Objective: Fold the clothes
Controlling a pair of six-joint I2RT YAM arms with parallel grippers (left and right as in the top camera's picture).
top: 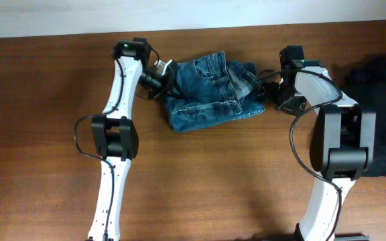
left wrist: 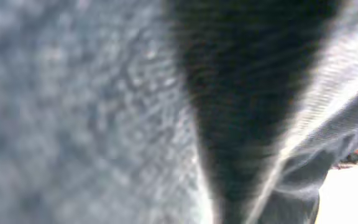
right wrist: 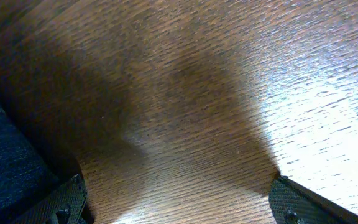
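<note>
Jeans [top: 210, 94] lie bunched in a rough fold on the counter [top: 39, 134]. The left gripper [top: 161, 79] sits at the jeans' left edge. Its wrist view is filled with blurred denim pressed close, so I cannot tell whether its jaws are closed on the cloth. The right gripper [top: 271, 88] hovers just off the jeans' right edge, spread wide over bare wood and holding nothing, with denim beside one fingertip [right wrist: 64, 199]. A black garment [top: 380, 100] lies well to the right of the jeans.
</note>
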